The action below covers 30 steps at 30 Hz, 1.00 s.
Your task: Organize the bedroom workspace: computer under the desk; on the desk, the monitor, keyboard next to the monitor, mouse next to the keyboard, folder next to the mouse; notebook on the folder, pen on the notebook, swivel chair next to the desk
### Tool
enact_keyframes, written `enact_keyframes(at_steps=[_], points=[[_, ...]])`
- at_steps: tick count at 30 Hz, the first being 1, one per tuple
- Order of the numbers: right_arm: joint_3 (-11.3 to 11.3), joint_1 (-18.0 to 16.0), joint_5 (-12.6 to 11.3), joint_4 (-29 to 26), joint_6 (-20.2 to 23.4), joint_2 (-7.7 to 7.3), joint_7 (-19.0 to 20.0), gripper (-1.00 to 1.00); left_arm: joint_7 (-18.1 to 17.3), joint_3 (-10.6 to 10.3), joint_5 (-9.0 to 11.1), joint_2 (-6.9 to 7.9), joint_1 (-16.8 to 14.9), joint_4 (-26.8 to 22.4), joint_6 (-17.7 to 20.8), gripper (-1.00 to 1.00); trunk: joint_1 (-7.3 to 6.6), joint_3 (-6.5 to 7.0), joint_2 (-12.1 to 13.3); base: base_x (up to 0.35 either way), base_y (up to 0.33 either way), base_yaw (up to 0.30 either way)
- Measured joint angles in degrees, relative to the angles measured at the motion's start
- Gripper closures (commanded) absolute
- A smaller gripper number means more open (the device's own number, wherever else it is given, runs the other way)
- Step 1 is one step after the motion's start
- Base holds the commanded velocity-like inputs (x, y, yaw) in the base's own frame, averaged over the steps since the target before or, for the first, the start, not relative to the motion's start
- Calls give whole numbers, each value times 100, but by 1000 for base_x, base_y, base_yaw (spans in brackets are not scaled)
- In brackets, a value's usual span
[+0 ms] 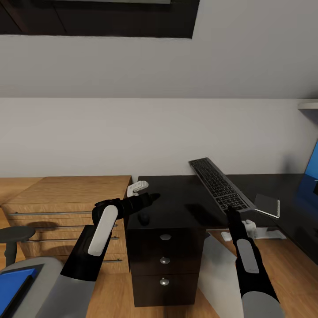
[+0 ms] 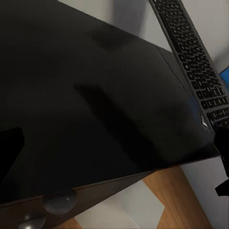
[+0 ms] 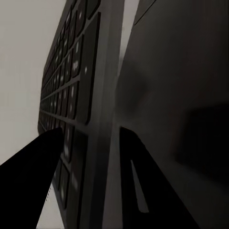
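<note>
The right tool (image 1: 230,212) pinches the near end of the flat black keyboard with dark-grey keys (image 1: 219,184); in the right wrist view one finger (image 3: 28,183) lies over the keys and the other under the edge, so it is closed on the board. The keyboard is held tilted above the glossy black table with three knobbed drawers (image 1: 176,198), its far end raised toward the white wall (image 1: 132,132). The left tool (image 1: 148,198) hovers low over the table's left part, near a small dark mouse-like lump (image 1: 143,217); I cannot tell whether its fingers are apart. A bright blue folder (image 1: 13,287) lies at the lower left on the grey chair seat (image 1: 44,269).

To do this step well, I think the right arm should level the keyboard first, lower it gently so both ends meet the table together, set it beside the monitor's spot at the right, and release only once it rests flat.
</note>
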Motion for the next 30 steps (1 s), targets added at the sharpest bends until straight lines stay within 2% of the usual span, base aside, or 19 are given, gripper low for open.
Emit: enact_keyframes(at_steps=[2,6,7,8,10,11,12,13,15,18,30], points=[[238,-1,3,25,-455,182,-14,100,-1,1,-4,4,0,0,4,-100,0,0,0,0,0,0],[770,0,-40,307,-1152,217,-232,100,0,8,-6,8,0,-1,7,-100,0,-1,0,0,0,0],[1006,-1,-64,389,-1484,217,-396,100,0,9,-7,8,0,-2,7,-100,0,0,0,0,0,0],[1447,-2,-59,462,-2009,218,-611,100,-1,10,-7,9,0,-1,7,-100,0,0,0,0,0,0],[1710,-2,-140,489,-2265,217,-712,100,-1,10,-7,9,0,-1,7,-100,0,0,0,0,0,0],[2278,-1,-950,494,-2531,216,-790,100,0,16,-7,9,0,-3,8,-100,0,0,0,0,0,0],[2490,0,-1084,498,-2533,217,-789,100,-1,15,-7,8,-1,0,7,-100,0,0,0,0,0,0],[2606,3,-1327,503,-2555,218,-791,100,-1,17,-7,9,0,-1,7,-100,0,0,0,0,0,0],[2783,5,-1571,501,-2575,218,-783,100,-1,14,-4,9,0,-1,7,-100,0,0,0,0,0,0],[2913,7,-1769,504,-2578,220,-776,100,4,11,-5,9,0,-1,7,-100,0,0,0,0,0,0],[2944,46,-1787,506,-2707,220,-775,100,0,11,8,9,0,-2,-1,-100,0,0,0,0,0,0]])
